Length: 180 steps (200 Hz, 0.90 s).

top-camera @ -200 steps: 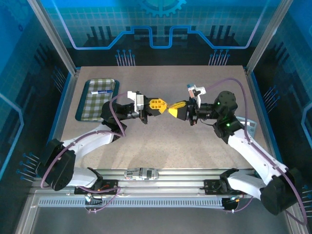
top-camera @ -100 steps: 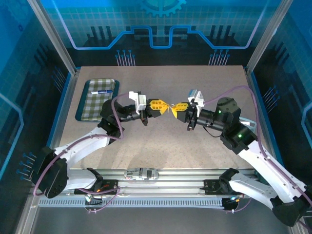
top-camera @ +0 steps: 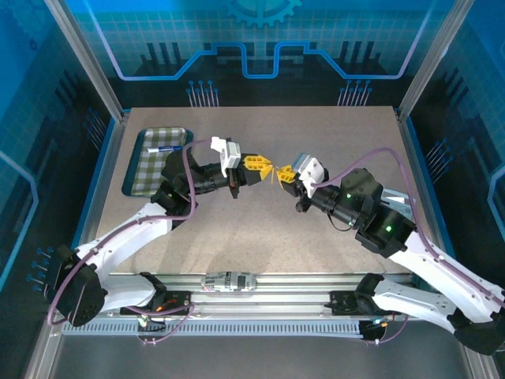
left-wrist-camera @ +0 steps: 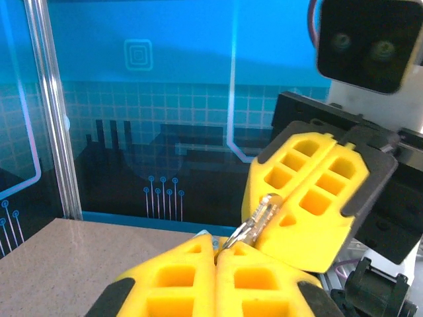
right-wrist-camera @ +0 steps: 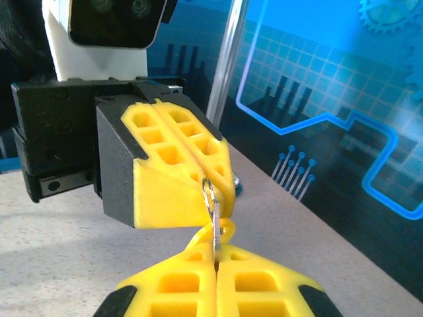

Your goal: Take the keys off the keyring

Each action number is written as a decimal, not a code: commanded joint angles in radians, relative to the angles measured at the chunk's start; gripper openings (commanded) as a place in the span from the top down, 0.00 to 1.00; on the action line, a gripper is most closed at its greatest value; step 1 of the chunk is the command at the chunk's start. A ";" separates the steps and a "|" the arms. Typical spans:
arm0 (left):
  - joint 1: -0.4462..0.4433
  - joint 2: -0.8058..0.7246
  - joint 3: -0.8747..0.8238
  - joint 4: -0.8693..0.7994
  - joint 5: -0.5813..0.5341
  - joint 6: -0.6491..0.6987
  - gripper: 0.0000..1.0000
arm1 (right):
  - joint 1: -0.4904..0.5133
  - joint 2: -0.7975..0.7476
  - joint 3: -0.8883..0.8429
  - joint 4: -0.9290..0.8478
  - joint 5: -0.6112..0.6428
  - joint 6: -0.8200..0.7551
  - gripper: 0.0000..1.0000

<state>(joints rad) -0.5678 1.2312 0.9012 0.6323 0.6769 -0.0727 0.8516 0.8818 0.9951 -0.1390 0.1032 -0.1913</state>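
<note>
Two arms, one table (top-camera: pixel 260 237), and one small item shared between the grippers; entries run left to right in the overhead view.

Item 1. Tray (top-camera: pixel 146 178), green-checked with a dark rim, at 10 o'clock on the table, well apart from both grippers. A white and blue pen (top-camera: pixel 163 148) lies in it near its far edge.

Item 2. Left gripper (top-camera: pixel 267 168), yellow fingertips, raised above the table just toward 12 o'clock from its centre and pointing toward 3 o'clock. Fingers clenched: in its own wrist view the two pads meet along one seam, and the lower end of the keyring runs into that seam.

Item 3. Keyring (left-wrist-camera: pixel 254 221), slim grey metal, held in the air between the two sets of fingertips. From the left wrist it slants up toward 1 o'clock, from the near seam to the seam of the opposite gripper. From the right wrist it stands nearly upright. Its looped end at 12 o'clock is tucked against the left gripper's tips, and its lower end is sunk between the right gripper's pads.

Item 4. Key (right-wrist-camera: pixel 227 229), a little yellow-orange piece, touching the keyring on its 3 o'clock side in the right wrist view, in the narrow gap between the two grippers. How it joins the keyring cannot be told.

Item 5. Right gripper (top-camera: pixel 282 174), yellow fingertips, tip to tip with the left one and pointing toward 10 o'clock. Fingers clenched on the other end of the keyring, pads meeting along one seam.
</note>
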 commanded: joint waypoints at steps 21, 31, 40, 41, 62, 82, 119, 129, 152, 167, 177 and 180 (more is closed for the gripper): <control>-0.011 -0.024 0.059 -0.123 -0.056 0.003 1.00 | 0.114 0.016 0.022 0.027 0.177 -0.201 1.00; -0.013 -0.024 0.069 -0.151 -0.062 0.010 1.00 | 0.136 0.024 0.028 0.032 0.214 -0.225 1.00; -0.016 -0.025 0.073 -0.168 -0.060 0.019 1.00 | 0.156 0.036 0.036 0.037 0.263 -0.248 1.00; -0.016 -0.026 0.073 -0.170 -0.060 0.020 1.00 | 0.158 0.037 0.037 0.037 0.266 -0.251 1.00; -0.026 -0.032 0.078 -0.202 -0.057 0.039 1.00 | 0.194 0.048 0.037 0.080 0.342 -0.293 1.00; -0.031 -0.036 0.085 -0.239 -0.061 0.058 1.00 | 0.206 0.048 0.041 0.121 0.383 -0.294 1.00; -0.035 -0.057 0.064 -0.235 -0.047 0.073 1.00 | 0.208 0.041 0.044 0.139 0.391 -0.271 1.00; -0.035 -0.061 0.053 -0.214 -0.035 0.071 1.00 | 0.204 0.041 0.054 0.122 0.381 -0.261 1.00; -0.035 -0.070 0.033 -0.175 -0.023 0.062 1.00 | 0.201 0.040 0.061 0.094 0.367 -0.255 1.00; -0.034 -0.074 0.028 -0.166 -0.021 0.062 1.00 | 0.199 0.044 0.060 0.083 0.381 -0.266 1.00; -0.034 -0.074 0.027 -0.152 -0.012 0.052 1.00 | 0.199 0.049 0.063 0.072 0.388 -0.280 1.00; -0.034 -0.075 0.027 -0.149 -0.009 0.049 1.00 | 0.199 0.051 0.063 0.072 0.389 -0.283 1.00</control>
<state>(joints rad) -0.5915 1.1812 0.9413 0.4362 0.6250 -0.0231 1.0454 0.9291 1.0267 -0.0742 0.4824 -0.4503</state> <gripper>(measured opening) 0.050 0.057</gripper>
